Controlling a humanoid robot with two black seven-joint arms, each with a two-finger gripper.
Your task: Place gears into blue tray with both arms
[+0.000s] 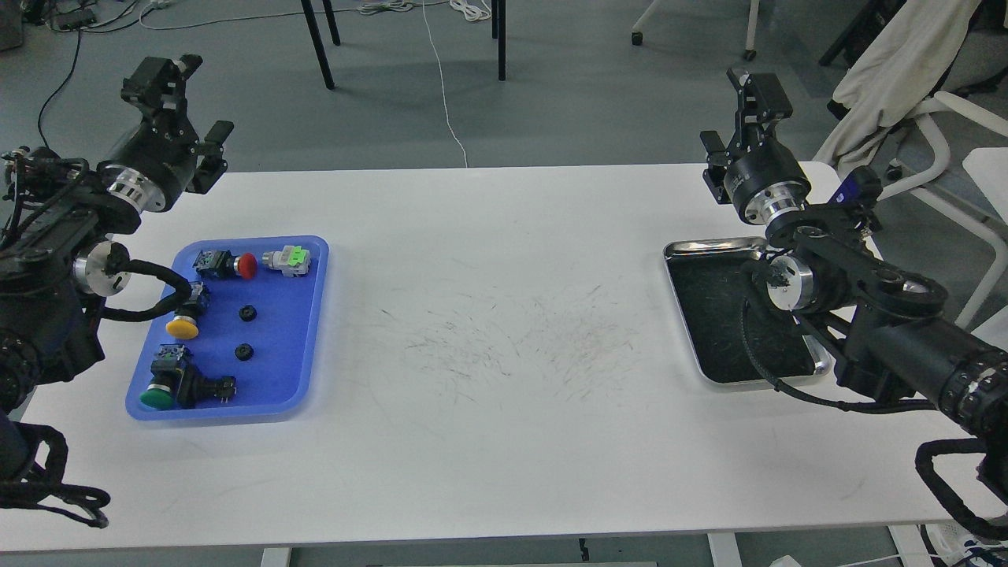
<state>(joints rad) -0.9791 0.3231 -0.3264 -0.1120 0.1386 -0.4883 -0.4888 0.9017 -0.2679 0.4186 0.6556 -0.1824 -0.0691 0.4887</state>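
Observation:
The blue tray lies on the left part of the white table. Two small black gears rest on its floor, one behind the other, among several push-button switches. My left gripper is raised over the table's back left edge, behind the tray and well clear of it. Over the back right edge hangs my right gripper, above the steel tray's far corner. Both point away from me, their fingers wide open. Neither visibly holds anything.
Red, green-white, yellow and green capped switches share the blue tray. A steel tray with black lining sits at the right, partly under my right arm. Chair legs and cables stand beyond the table.

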